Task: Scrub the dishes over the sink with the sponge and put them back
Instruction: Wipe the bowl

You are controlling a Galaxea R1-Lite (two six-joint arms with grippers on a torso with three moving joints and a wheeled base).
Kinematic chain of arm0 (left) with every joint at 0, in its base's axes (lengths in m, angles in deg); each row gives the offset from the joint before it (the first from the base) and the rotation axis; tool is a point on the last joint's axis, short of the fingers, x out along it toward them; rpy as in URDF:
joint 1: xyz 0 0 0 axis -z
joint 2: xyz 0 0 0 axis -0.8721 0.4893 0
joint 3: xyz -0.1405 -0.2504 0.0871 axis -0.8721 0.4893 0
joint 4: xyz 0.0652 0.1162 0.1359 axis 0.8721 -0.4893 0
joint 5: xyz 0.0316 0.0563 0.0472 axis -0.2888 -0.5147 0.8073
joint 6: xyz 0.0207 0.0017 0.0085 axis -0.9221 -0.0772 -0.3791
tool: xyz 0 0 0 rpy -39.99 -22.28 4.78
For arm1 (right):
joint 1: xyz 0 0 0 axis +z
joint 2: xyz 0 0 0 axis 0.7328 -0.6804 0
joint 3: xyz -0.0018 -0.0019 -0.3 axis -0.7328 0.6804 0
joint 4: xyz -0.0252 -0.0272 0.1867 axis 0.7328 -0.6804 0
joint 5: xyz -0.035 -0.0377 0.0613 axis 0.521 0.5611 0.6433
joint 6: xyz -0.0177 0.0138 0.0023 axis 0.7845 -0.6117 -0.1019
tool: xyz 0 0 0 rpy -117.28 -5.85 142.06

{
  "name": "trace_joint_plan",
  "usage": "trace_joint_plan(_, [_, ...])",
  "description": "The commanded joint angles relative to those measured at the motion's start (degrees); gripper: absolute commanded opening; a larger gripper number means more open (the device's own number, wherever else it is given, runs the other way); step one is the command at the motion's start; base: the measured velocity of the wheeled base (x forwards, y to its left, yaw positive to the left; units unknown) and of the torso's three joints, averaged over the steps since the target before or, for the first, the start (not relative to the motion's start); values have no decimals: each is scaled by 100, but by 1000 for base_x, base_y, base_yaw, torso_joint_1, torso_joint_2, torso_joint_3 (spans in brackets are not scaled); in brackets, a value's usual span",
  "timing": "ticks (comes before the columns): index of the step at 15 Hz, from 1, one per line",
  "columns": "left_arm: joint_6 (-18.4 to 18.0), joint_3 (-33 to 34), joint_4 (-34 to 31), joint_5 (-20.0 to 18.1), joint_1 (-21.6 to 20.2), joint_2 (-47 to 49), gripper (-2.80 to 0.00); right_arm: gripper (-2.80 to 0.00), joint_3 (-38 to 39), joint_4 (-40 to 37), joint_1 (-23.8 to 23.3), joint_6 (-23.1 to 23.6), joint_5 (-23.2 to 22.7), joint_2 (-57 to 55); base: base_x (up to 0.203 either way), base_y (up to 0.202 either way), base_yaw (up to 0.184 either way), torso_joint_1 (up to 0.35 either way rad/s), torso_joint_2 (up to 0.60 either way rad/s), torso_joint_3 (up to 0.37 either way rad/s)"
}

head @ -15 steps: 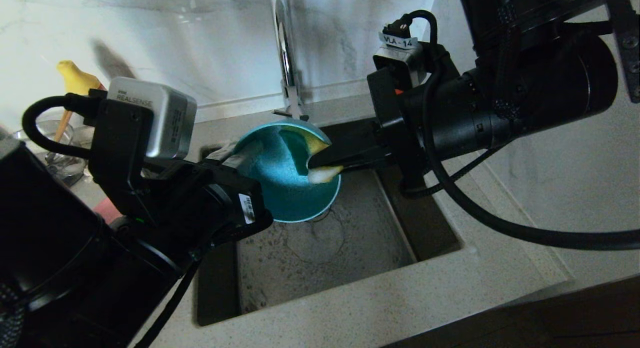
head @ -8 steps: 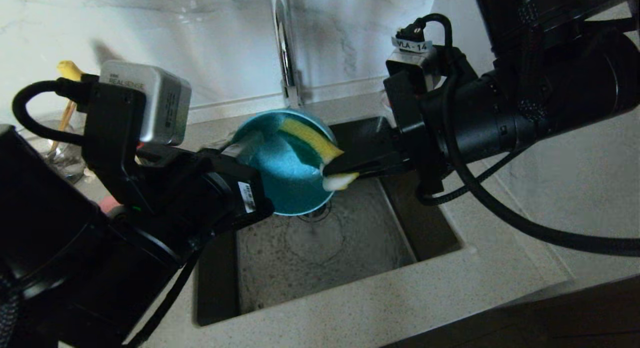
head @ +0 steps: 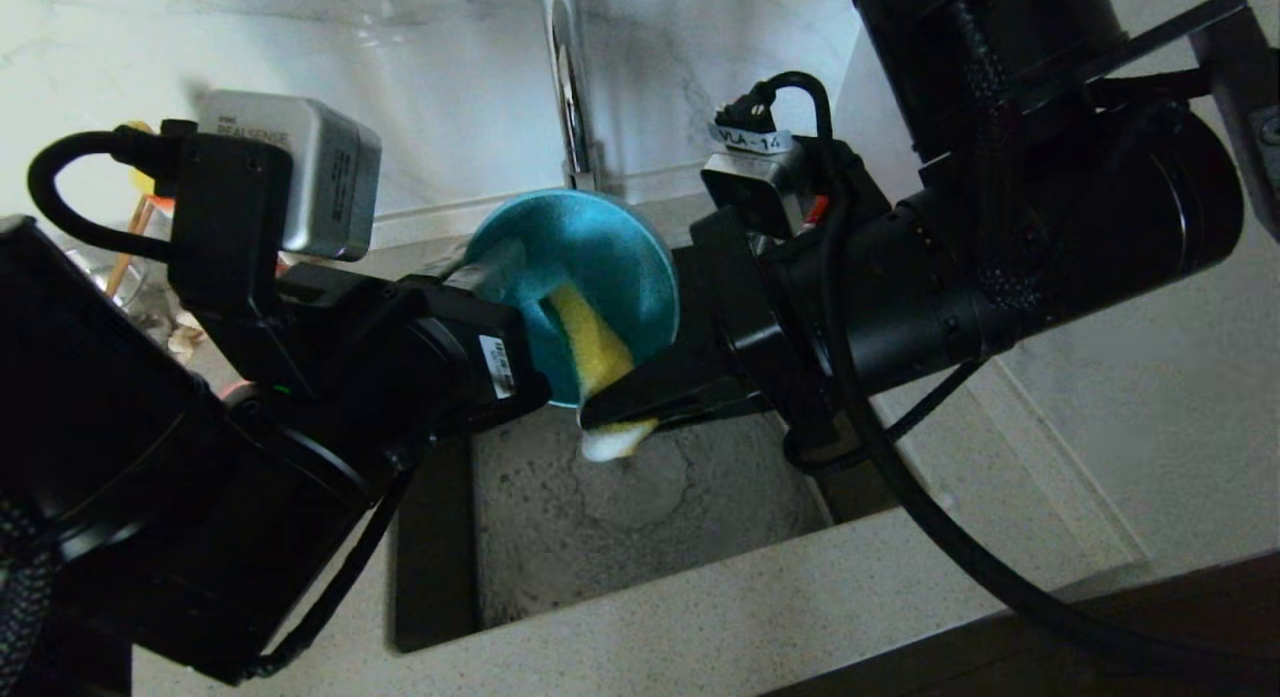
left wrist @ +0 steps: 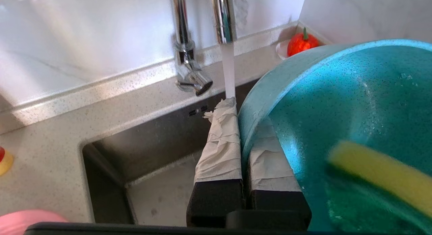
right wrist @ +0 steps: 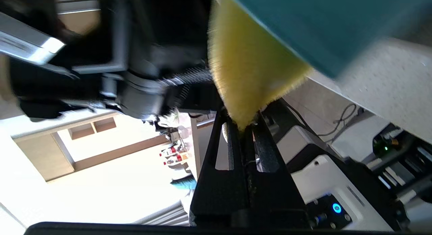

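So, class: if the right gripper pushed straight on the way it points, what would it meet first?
Probably the bowl's inside: the right gripper already presses its sponge there, though depth is hard to judge.

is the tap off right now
No, in the left wrist view a white stream of water pours from the tap beside the teal bowl.

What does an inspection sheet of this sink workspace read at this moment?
Surface: speckled counter around the dark sink.
Job's things: teal bowl tilted over the sink; yellow sponge pressed inside it; pink plate at the sink's edge.
Clutter: red fruit on a saucer.
Grippers: left gripper shut on the bowl's rim; right gripper shut on the sponge.
Cables: black cable loops off the right arm.
Surroundings: tap running, marble wall.
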Motion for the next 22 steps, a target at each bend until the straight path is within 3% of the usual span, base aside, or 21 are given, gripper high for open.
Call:
trace_joint_plan(1, [-6, 124, 33, 18, 20, 35, -280, -280, -175, 35, 17, -33, -23, -151, 0, 0, 0, 0, 0, 0])
trace_joint_plan(12, [-14, 435, 136, 9, 39, -91, -280, -280, -166, 208, -711, -33, -8, 152, 0, 0, 0, 0, 0, 0])
trace_joint_plan(22, [100, 396, 143, 53, -23, 225, -280, -280, -131, -324, -626, -16, -206, 899, 0, 0, 0, 0, 0, 0])
